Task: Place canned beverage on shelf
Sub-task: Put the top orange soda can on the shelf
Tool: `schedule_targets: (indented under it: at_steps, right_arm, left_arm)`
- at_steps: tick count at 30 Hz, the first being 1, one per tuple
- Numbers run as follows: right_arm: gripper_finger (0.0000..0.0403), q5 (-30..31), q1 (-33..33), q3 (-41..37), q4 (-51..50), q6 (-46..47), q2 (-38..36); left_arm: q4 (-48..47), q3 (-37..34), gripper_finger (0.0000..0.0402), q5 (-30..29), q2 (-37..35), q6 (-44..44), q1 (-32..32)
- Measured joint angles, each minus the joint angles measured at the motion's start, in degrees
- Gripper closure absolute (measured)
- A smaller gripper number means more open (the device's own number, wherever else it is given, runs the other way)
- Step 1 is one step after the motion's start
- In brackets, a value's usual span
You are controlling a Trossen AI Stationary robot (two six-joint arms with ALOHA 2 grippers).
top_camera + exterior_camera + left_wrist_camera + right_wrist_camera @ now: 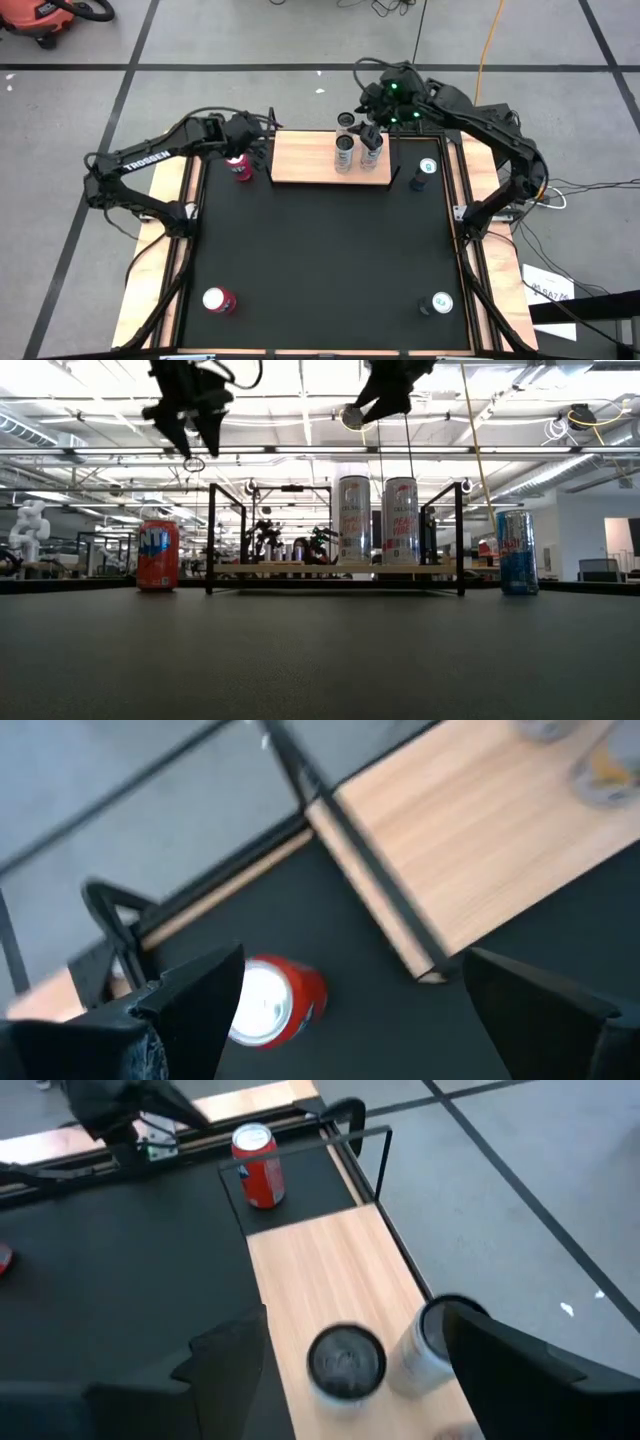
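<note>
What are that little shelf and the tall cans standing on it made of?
The shelf: a light board with visible grain, so wood or a wood-look laminate, matt. Its corner uprights are thin and black, probably painted metal rod. The tall cans: silvery, glossy sides with printed labels and shiny round tops, so most likely aluminium drink cans.

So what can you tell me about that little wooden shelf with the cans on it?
The shelf is a small flat board of light wood with thin black metal posts at its corners. It sits level at the far edge of the black table. At least three tall silver cans stand upright on it, close together, toward its right end. A red can stands on the table just off its left end, apart from it.
</note>
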Motion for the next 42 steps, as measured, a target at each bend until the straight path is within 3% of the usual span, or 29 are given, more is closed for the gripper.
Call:
schedule_targets:
  at_steps: [7,12,22,34,42]
  right_arm:
    - [0.0112,0.07,-0.36,0.0,-4.67,-1.03,-1.83]
    - [0.0112,0.09,-1.21,-0.02,-5.64,-1.81,-2.06]
    - [0.0112,-0.04,-2.92,-0.02,-5.63,-4.1,-2.06]
    - [0.0112,-0.16,-4.83,-0.02,-6.12,-6.34,-2.06]
    - [0.0112,-3.1,-7.73,-0.02,-7.57,-6.73,-2.06]
  left_arm:
    - [6.53,-11.53,0.0027,5.71,-2.15,-2.15,6.58]
    - [7.22,-16.23,0.0027,5.9,-2.24,-6.79,8.78]
    - [8.64,-19.52,0.0027,4.71,-2.24,-10.77,13.84]
    - [11.43,-20.5,0.0027,8.97,-1.38,-12.3,19.81]
    - [11.29,-20.5,0.0027,12.5,0.74,-13.83,20.61]
